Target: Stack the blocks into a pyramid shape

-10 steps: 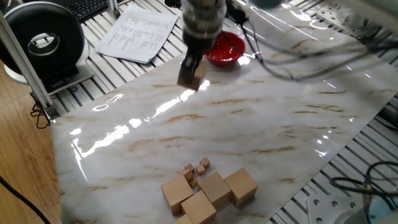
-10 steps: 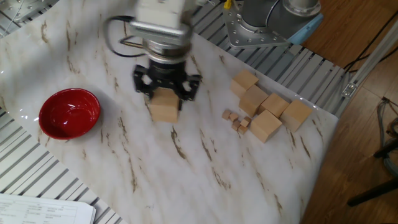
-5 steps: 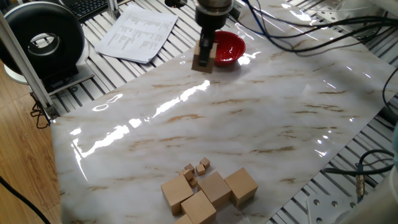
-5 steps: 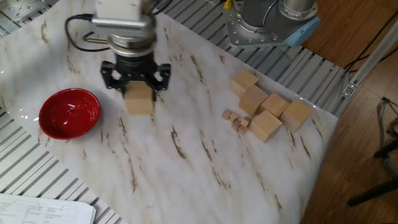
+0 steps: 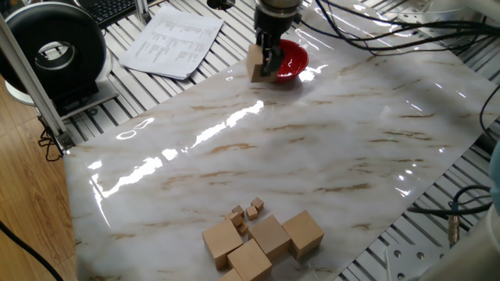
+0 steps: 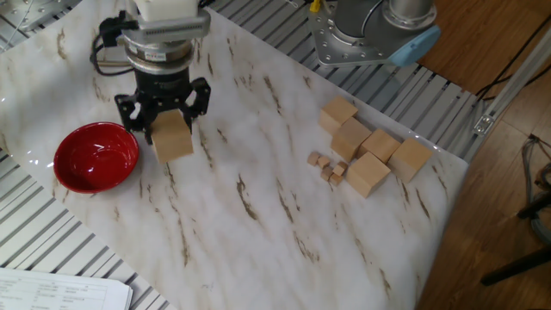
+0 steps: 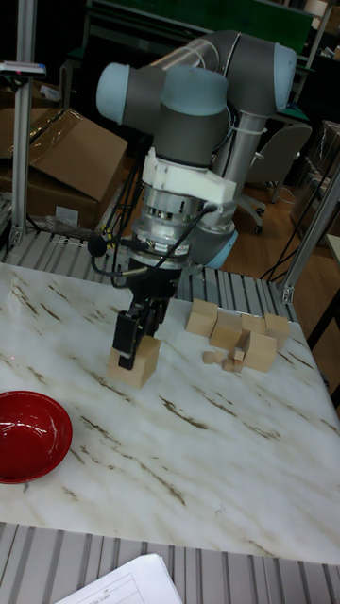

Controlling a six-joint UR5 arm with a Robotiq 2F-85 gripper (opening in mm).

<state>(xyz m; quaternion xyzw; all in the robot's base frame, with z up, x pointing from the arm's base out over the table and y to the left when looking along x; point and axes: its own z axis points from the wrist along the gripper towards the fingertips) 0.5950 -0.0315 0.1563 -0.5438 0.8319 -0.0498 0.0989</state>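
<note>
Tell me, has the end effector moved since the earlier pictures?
Yes. The end effector, shut on a block, moved away from the loose blocks toward the red bowl.

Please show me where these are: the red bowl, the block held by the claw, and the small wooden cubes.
red bowl [image 6: 95, 157]: the other fixed view, inner floor.
block held by the claw [image 6: 172, 138]: the other fixed view, front face.
small wooden cubes [image 6: 329, 167]: the other fixed view, middle of the cluster.

Setting: robotics lab or workshop. Evidence: grey UR5 arm [image 7: 203, 90] on a metal base, slotted aluminium table frame [image 5: 461, 168] under a marble-look sheet [image 6: 258, 198], loose cables [image 5: 375, 31], keyboard [image 5: 109, 9], printed papers [image 5: 173, 43], cardboard boxes [image 7: 66, 156], and an office chair [image 7: 279, 156] behind.
</note>
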